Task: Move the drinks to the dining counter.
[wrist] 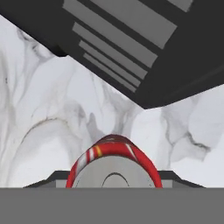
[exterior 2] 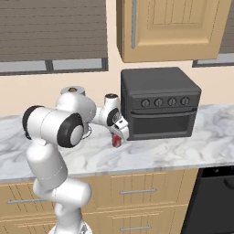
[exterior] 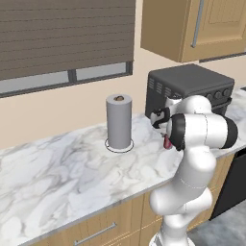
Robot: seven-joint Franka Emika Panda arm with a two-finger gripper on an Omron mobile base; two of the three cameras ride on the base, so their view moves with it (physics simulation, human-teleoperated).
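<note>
A red soda can (wrist: 114, 151) stands upright on the wall-backed marble worktop (exterior: 57, 168), just in front of the left corner of a black toaster oven (exterior 2: 160, 103). My gripper (exterior 2: 118, 136) reaches down over the can (exterior 2: 117, 140), and its dark fingertips (wrist: 53, 177) press against both sides of the can, so it is shut on it. From the left base view the can (exterior: 167, 142) peeks out behind my forearm, below the gripper (exterior: 165, 134). The dining counter is out of view.
A grey paper towel roll (exterior: 118, 122) stands upright left of the can, under the window blinds. The toaster oven (exterior: 190, 89) blocks the space right behind the can. Wood wall cabinets (exterior: 192, 29) hang above. A black appliance front (exterior 2: 215, 196) sits below the worktop's right end.
</note>
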